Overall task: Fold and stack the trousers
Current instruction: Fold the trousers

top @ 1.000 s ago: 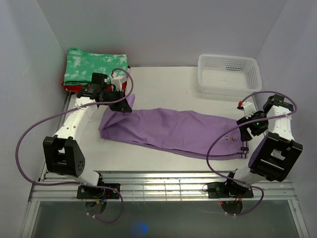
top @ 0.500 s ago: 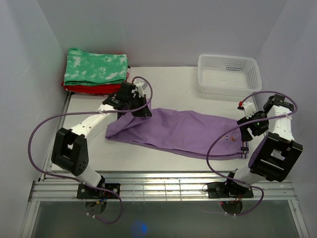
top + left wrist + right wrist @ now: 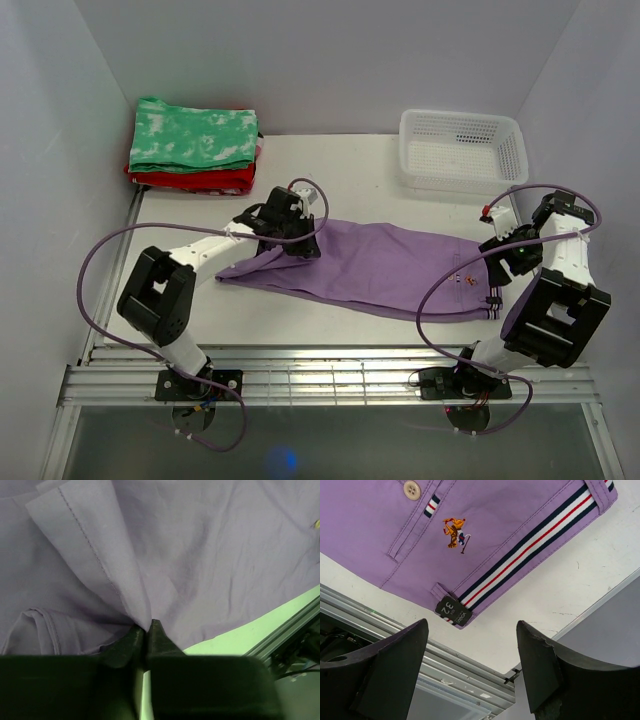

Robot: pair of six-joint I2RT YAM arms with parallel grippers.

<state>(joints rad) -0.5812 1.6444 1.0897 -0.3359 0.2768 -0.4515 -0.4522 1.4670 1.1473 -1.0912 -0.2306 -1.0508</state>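
The lavender trousers [image 3: 390, 265] lie across the middle of the table, waistband at the right. My left gripper [image 3: 300, 238] is shut on the trousers' leg end and holds it lifted and drawn over the rest of the legs; in the left wrist view [image 3: 146, 626] the fabric [image 3: 200, 555] hangs pinched between the fingertips. My right gripper [image 3: 497, 250] is open and empty beside the waistband. In the right wrist view [image 3: 472, 630] the striped waistband [image 3: 530, 540] and its size tag [image 3: 453, 611] lie just beyond the open fingers.
A green-and-white folded garment [image 3: 192, 137] lies on a red folded garment [image 3: 190, 181] at the back left corner. A white mesh basket [image 3: 462, 150] stands at the back right. The table's metal front rail [image 3: 330, 372] runs along the near edge.
My left gripper has carried the leg end to the right, from the table's left side toward the middle, folding the legs over themselves. The right arm has not moved.
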